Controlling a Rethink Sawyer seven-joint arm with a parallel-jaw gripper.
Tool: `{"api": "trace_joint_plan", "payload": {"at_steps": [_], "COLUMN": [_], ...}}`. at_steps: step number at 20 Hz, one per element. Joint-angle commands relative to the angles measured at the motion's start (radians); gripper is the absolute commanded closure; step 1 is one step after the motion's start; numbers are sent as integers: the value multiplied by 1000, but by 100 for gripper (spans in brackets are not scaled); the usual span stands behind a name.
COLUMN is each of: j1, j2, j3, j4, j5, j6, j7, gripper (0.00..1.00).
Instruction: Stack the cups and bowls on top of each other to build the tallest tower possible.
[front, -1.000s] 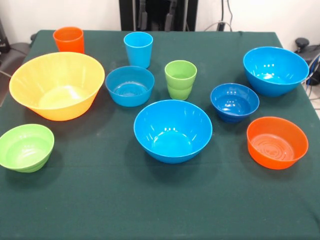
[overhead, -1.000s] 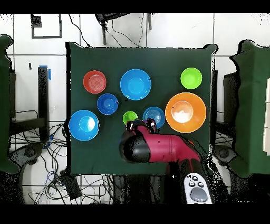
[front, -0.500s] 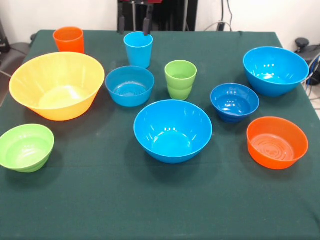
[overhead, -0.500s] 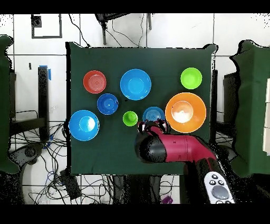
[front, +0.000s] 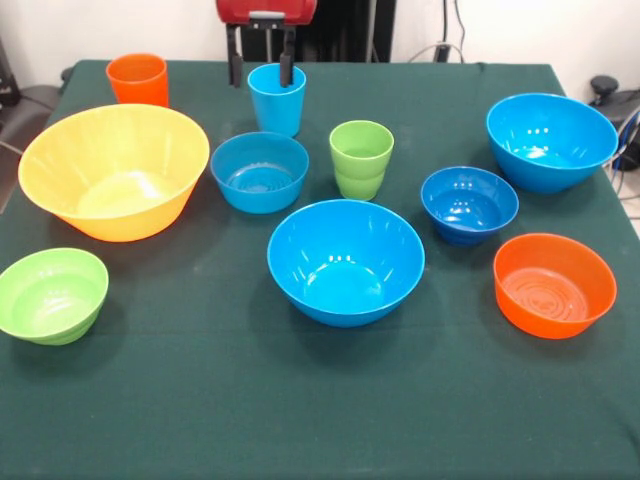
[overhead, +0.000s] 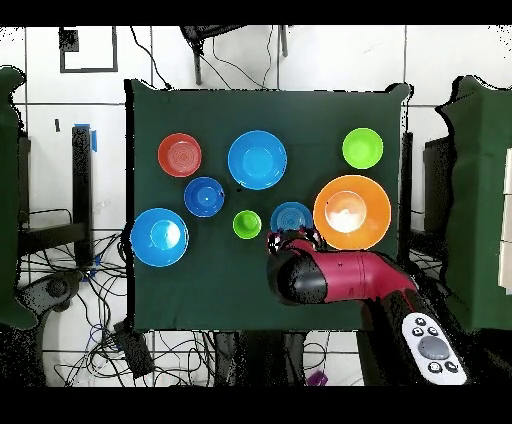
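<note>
All cups and bowls stand apart on the green table; no tower shows. The orange cup (front: 138, 78), light blue cup (front: 277, 98) and lime green cup (front: 361, 158) stand at the far side. The yellow-orange bowl (front: 113, 170) is at the left. Large blue bowls stand at the centre (front: 345, 260) and the right (front: 551, 140). The light blue bowl (front: 259, 170), dark blue bowl (front: 469, 203), orange bowl (front: 554, 283) and green bowl (front: 52, 294) stand around them. My gripper (front: 260, 60) hangs open and empty above the light blue cup's far left rim. In the overhead view the arm (overhead: 335, 278) hides the light blue and orange cups.
The table (front: 200, 400) has bare cloth along its near edge. The overhead view shows the yellow-orange bowl (overhead: 351, 212) just beside my arm, with the light blue bowl (overhead: 291, 216) and green cup (overhead: 247, 224) close to the gripper (overhead: 292, 240). Cables lie on the floor around the table.
The gripper has come down into the front view, and it has moved left to above the light blue cup. No cup or bowl has moved.
</note>
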Motion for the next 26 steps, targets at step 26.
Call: {"api": "trace_joint_plan", "payload": {"at_steps": [26], "j1": [323], "j2": [59], "j3": [-7], "j4": [108], "j5": [74], "j6": [-88], "j7": [293], "gripper": [0]}}
